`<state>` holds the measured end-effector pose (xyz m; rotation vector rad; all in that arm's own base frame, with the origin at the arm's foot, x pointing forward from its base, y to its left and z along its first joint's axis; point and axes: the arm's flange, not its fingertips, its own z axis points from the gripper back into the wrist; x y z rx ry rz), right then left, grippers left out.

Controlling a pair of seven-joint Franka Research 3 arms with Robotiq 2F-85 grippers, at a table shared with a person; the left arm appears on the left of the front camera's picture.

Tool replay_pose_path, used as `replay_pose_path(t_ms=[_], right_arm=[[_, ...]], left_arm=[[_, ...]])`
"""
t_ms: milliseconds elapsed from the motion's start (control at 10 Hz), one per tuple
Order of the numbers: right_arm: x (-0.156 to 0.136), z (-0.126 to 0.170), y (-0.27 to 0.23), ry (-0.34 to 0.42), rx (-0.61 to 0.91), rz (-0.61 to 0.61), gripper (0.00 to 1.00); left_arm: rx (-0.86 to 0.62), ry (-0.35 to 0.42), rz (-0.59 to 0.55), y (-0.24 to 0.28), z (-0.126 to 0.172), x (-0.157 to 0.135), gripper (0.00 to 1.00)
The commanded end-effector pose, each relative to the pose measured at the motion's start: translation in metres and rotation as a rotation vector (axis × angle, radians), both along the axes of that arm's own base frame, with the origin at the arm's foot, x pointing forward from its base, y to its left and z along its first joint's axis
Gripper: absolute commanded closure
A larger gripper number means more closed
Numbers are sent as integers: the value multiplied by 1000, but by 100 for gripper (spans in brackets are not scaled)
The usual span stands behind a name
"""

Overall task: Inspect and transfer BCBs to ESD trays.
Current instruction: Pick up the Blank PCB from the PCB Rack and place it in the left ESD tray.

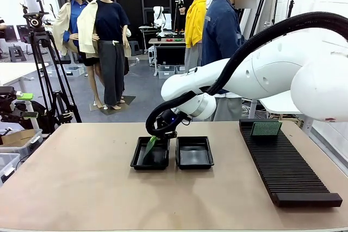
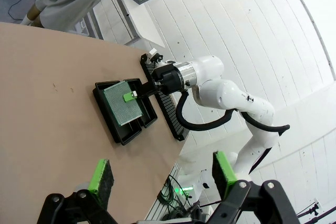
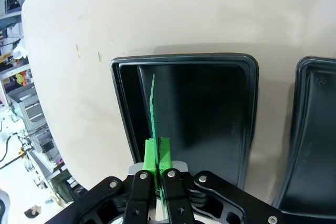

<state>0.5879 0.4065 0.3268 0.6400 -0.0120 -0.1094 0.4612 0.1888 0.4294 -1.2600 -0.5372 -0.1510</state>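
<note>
You see a glossy white right arm (image 1: 272, 74) with rounded joints, and a thick black ribbed hose (image 1: 255, 42) runs along it. Your left tool (image 2: 161, 172) is black, with silver screws (image 2: 270, 185) and bright green pads (image 2: 100, 176).

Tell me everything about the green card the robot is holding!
The green board is thin, flat and rectangular, with a face covered in tiny dots. The right hand pinches one edge. It hangs tilted, lower end down inside the left black tray. Whether it touches the floor I cannot tell.

Green BCB (image 1: 150, 146) tilted over left black ESD tray (image 1: 149, 167) — second tray (image 1: 194, 165) alongside
</note>
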Motion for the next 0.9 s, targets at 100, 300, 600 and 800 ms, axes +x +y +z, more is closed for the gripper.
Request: replay_pose_path(t_ms=[100, 300, 600, 800], right_arm=[[0, 0, 0, 0, 0, 0, 100], [0, 0, 0, 0, 0, 0, 100], [0, 0, 0, 0, 0, 0, 100], [0, 0, 0, 0, 0, 0, 100]], left_arm=[[2, -1, 4, 1, 2, 0, 0], [2, -1, 4, 1, 2, 0, 0], [2, -1, 4, 1, 2, 0, 0], [2, -1, 4, 1, 2, 0, 0]])
